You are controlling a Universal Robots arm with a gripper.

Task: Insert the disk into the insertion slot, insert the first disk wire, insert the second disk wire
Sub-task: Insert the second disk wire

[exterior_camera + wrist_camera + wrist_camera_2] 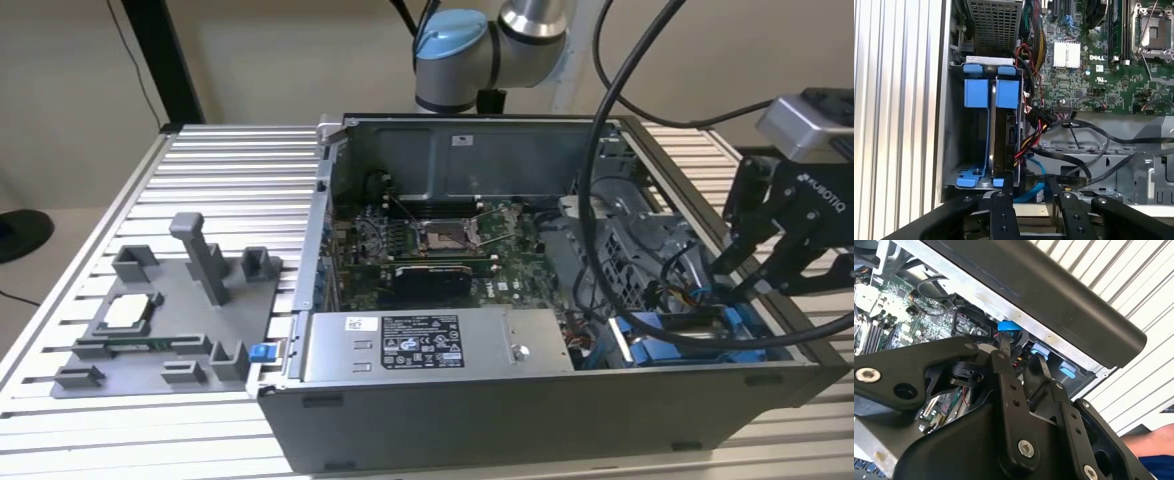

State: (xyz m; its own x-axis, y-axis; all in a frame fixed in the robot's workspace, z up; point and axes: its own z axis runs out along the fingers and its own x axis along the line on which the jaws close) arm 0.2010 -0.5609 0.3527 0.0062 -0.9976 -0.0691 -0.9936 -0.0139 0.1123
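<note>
You see the pincer (1029,181) released, fingers apart, just beside the slot (968,181) in the case (534,420) corner. The disk (1004,145) sits edge-on in the slot, wires (1027,136) beside it.

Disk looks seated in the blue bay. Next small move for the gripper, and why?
Probably a short, slow advance toward the disk's near end. In the first wrist view the disk stands edge-on inside the insertion slot, and the gripper sits at the bay's end with a blue cable right at it. I cannot tell if any wire is plugged in.
</note>
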